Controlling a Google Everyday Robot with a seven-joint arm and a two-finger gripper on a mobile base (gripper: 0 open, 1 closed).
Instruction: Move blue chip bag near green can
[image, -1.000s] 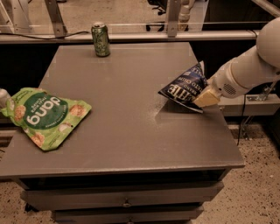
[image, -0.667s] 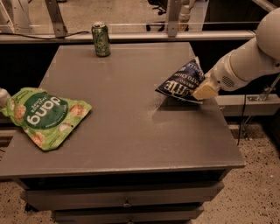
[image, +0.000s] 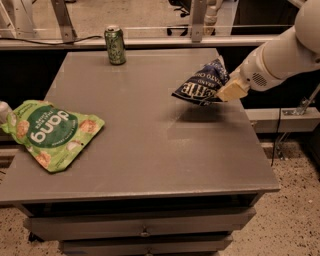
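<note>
The blue chip bag is dark navy with white lettering. It hangs above the right side of the grey table, with its shadow on the tabletop below it. My gripper comes in from the right on a white arm and is shut on the bag's right edge. The green can stands upright at the back edge of the table, well left of the bag and beyond it.
A large light-green "dang" bag lies flat on the table's left side. A small white object sits at the far left edge. Metal rails and frame legs run behind the table. Drawers sit below its front edge.
The gripper has lifted the blue chip bag off the tabletop and carried it slightly up and left. The can and the green bag have not moved.
</note>
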